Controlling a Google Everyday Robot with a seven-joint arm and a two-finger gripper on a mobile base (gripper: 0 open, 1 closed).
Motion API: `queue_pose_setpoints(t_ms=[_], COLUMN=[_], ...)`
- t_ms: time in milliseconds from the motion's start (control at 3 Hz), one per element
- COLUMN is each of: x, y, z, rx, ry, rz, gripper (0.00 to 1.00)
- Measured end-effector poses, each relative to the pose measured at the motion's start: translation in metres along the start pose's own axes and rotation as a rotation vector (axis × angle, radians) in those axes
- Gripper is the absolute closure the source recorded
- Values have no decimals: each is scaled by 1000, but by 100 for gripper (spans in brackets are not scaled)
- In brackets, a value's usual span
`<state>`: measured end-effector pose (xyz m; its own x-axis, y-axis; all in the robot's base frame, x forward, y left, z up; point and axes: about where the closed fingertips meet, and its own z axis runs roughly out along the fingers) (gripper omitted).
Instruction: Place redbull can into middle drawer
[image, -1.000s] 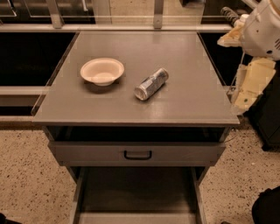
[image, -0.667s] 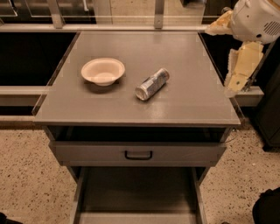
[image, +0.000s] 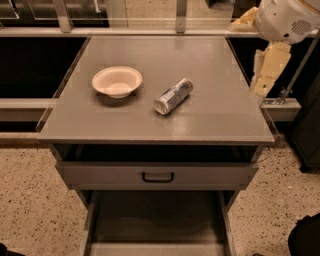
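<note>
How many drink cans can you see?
1. The redbull can lies on its side on the tabletop, right of the bowl. The gripper hangs beyond the table's right edge. None shows in the middle drawer, partly out of view.

Can (image: 173, 96) right of bowl (image: 117, 81) — tool (image: 264, 80) rightmost

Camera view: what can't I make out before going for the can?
Gripper, beside the table's right edge: arm above cut off by the top edge.
Middle drawer: near end cut off by the bottom edge, back hidden under the handled drawer front.
Redbull can: far end faces away.
</note>
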<state>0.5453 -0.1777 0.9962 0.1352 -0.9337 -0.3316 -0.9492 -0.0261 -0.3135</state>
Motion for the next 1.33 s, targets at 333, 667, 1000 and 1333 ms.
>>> queue_pose_setpoints(t_ms=[333,667,1000,1333], x=[-7,-15,-29,-57], y=[-42,-70,-77,-70], z=[24,55,97,139], rx=[17,18,-42,-149], ry=[-76,-171,-280,-367], rz=[-78,-100,-72,-78], gripper=[0,0,0,0])
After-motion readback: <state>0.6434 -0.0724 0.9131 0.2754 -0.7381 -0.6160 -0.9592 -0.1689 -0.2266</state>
